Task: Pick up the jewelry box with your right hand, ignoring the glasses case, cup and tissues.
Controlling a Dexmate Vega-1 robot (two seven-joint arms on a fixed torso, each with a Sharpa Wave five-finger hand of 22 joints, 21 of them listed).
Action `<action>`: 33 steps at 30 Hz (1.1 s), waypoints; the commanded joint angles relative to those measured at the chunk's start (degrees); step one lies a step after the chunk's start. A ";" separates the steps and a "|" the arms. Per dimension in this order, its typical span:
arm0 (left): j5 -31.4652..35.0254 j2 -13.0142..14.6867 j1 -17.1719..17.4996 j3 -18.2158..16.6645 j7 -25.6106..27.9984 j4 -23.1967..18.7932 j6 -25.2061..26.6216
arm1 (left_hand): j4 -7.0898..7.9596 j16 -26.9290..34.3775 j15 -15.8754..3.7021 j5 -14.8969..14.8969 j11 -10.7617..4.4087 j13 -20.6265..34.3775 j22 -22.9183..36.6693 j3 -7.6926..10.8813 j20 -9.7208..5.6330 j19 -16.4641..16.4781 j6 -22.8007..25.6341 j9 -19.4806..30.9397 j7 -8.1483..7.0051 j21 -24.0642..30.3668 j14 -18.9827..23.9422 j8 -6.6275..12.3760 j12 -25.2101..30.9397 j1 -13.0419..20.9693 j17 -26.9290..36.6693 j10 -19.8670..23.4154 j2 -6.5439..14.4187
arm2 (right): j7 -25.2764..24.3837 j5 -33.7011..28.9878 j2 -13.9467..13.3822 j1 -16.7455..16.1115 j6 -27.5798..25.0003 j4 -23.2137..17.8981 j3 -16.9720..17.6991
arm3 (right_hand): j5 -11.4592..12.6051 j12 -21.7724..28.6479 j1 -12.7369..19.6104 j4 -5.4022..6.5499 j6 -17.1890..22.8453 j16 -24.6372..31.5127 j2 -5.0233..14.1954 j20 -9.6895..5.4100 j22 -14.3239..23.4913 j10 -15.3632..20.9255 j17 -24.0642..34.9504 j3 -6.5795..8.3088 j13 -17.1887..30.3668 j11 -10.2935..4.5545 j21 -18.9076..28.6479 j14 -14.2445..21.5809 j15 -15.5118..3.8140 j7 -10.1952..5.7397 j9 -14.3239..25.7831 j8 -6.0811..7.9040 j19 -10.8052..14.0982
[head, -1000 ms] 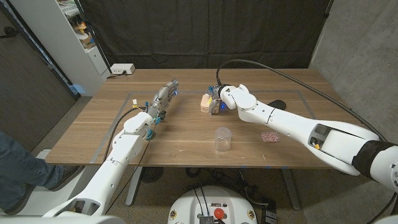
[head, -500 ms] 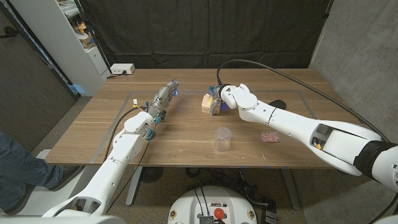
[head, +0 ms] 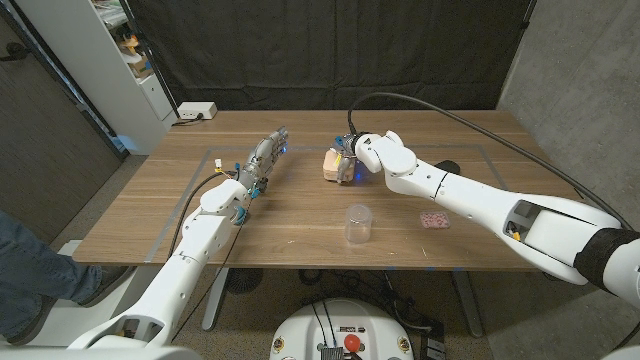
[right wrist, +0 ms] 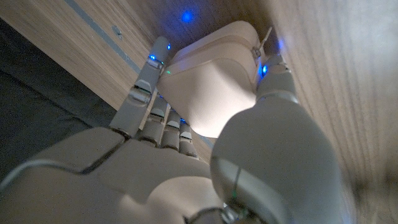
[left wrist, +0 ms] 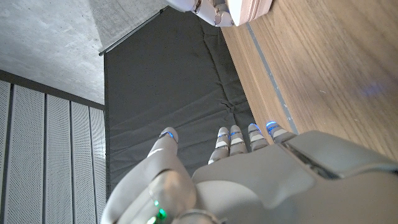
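The jewelry box (head: 331,163) is a small beige rounded case at the table's far middle. My right hand (head: 353,166) grips it from its right side. In the right wrist view the fingers (right wrist: 144,87) and thumb wrap opposite sides of the box (right wrist: 211,81), close over the wood. I cannot tell whether the box touches the table. My left hand (head: 262,160) stays to the left of the box, fingers straight and apart, holding nothing. The left wrist view looks past the left hand (left wrist: 249,180) to the box (left wrist: 249,9) held at the far end.
A clear plastic cup (head: 357,223) stands near the table's front middle. A pink tissue packet (head: 433,219) lies to its right under my right forearm. A dark glasses case (head: 448,168) lies behind that arm. A white box (head: 197,111) sits at the far left corner.
My right hand with the jewelry box has shifted slightly upward in the picture. The left arm has stayed still.
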 commanded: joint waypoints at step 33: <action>-0.68 0.87 1.77 -0.20 -0.49 -2.75 -1.50 | -0.28 0.14 -0.14 -0.11 0.10 0.19 0.16 0.21 -0.29 -0.40 0.54 0.14 0.05 0.38 -0.26 0.03 0.01 -0.33 0.15 0.11 0.09 | 6.78 -7.53 -2.43 -3.66 -1.40 -14.86 6.59 | -2.08 0.82 13.49 0.73 14.40 -1.48 14.10 0.49 0.03 1.02 1.16 0.85 1.93 -1.88 0.83 8.02 -7.31 -12.69 1.96 1.43 0.51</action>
